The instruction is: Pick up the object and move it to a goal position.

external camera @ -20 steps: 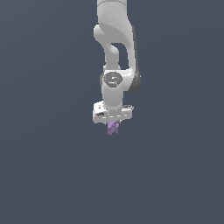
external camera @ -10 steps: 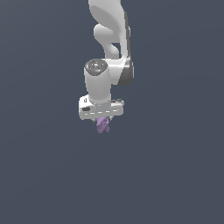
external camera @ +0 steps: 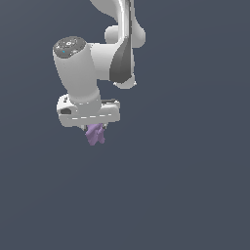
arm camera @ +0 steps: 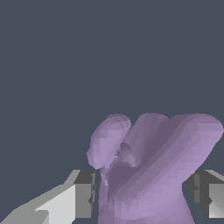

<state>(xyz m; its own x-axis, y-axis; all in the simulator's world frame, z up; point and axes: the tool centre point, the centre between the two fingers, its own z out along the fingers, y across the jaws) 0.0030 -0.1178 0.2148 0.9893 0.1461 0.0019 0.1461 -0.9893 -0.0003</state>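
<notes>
The object (external camera: 95, 135) is a small light-purple lumpy item hanging below my white gripper (external camera: 96, 130) in the exterior view, left of the middle. My gripper is shut on it and holds it up off the grey ground. In the wrist view the object (arm camera: 148, 166) fills the space between the two fingers (arm camera: 84, 192), which press on it from either side. The fingertips are mostly hidden by the hand in the exterior view.
The white arm (external camera: 93, 63) reaches down from the top of the exterior view. All around is plain dark grey ground with no other things in sight.
The arm has moved toward the exterior view's left and closer to the camera, carrying the purple object with it. The grip has not changed.
</notes>
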